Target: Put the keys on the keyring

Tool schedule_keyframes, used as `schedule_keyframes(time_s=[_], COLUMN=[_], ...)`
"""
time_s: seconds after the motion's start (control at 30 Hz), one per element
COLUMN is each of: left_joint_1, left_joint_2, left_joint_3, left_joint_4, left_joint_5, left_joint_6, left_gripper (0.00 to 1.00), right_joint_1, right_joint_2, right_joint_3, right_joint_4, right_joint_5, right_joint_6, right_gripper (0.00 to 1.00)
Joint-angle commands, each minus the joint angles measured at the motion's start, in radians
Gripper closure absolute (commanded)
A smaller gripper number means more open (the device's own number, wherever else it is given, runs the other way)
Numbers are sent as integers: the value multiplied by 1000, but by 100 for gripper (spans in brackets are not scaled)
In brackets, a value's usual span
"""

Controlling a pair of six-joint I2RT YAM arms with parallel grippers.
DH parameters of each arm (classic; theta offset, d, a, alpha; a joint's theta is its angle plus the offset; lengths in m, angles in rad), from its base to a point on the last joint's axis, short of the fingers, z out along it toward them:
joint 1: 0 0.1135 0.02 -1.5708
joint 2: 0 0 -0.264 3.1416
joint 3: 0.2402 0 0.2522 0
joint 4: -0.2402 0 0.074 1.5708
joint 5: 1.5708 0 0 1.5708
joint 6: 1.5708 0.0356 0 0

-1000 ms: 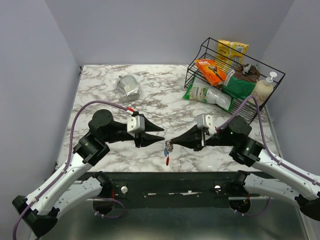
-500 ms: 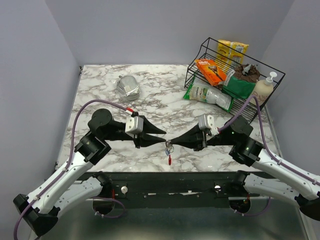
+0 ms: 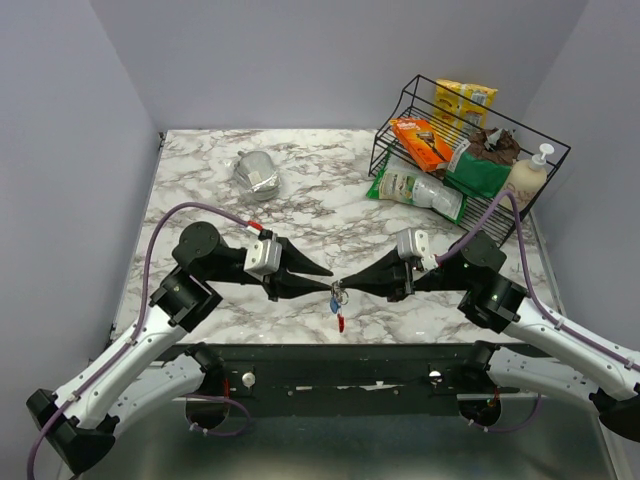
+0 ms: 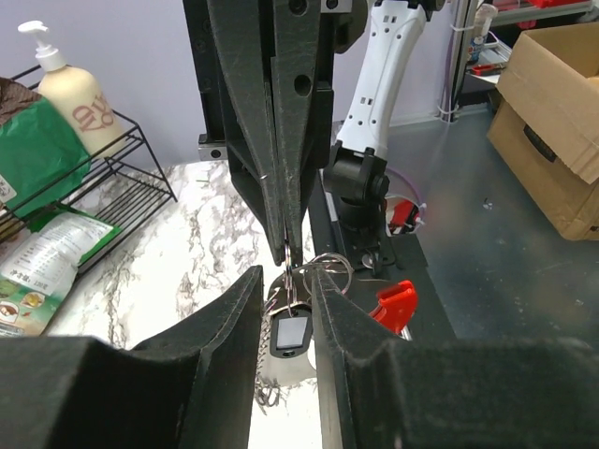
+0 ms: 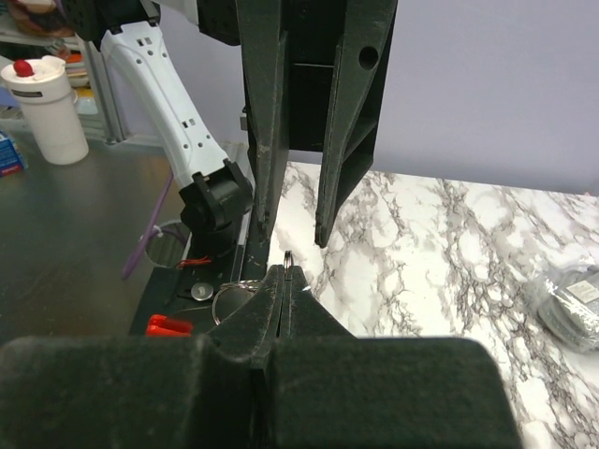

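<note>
My right gripper [image 3: 344, 284] is shut on the keyring [image 3: 338, 298], pinching a thin silver ring [image 5: 287, 259] at its fingertips and holding it above the table's front edge. The red tag [image 3: 340, 322] hangs below. In the left wrist view a black-headed key [image 4: 291, 334] with a light centre hangs from the ring, with a larger silver loop [image 4: 334, 271] and the red tag [image 4: 395, 304] beside it. My left gripper [image 3: 330, 281] is open, one finger on each side of the hanging key [image 4: 285, 276]. I cannot see a second key.
A black wire rack [image 3: 400, 110] with snack packs stands at the back right, with a soap bottle [image 3: 527, 178] at its right end. A silver foil bag [image 3: 258, 172] lies at the back left. The table's front edge [image 3: 300, 343] is just below the grippers.
My left gripper has moved slightly toward the table's front edge, and its open fingers flank the hanging key. The keyring has shifted slightly right and now hangs straight in the right gripper.
</note>
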Motion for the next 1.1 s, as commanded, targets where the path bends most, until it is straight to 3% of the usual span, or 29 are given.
schedule_keyframes(time_s=[0.0,0.33,0.57,0.67,0.7,0.87,0.97,1.0,1.07], left_joint_1=[-8,-21,-31,-32,-34,-38,-41,-41,-44], left_joint_2=[7,43,69,75,75,73,75,75,93], left_joint_3=[-2,-8,1,6,12,50,87,108,133], left_joint_4=[6,32,38,30,24,-80,-180,-204,-288], left_joint_5=[-12,-49,-54,-52,-54,-133,-178,-199,-221], left_joint_6=[6,-8,-14,-8,-2,38,104,118,162], left_gripper=[64,66,80,92,100,100,100,100,100], right_joint_1=[-5,-5,-5,-5,-5,-5,-5,-5,-5], right_joint_2=[-7,-8,-21,-21,-21,-15,-7,-7,-11], right_joint_3=[24,29,26,24,24,24,26,26,27], right_joint_4=[56,56,55,53,53,47,30,15,2], right_joint_5=[8,-1,11,14,15,60,110,123,162], right_joint_6=[1,6,7,7,7,9,7,4,1], right_gripper=[100,100,100,100,100,99,83,70,58])
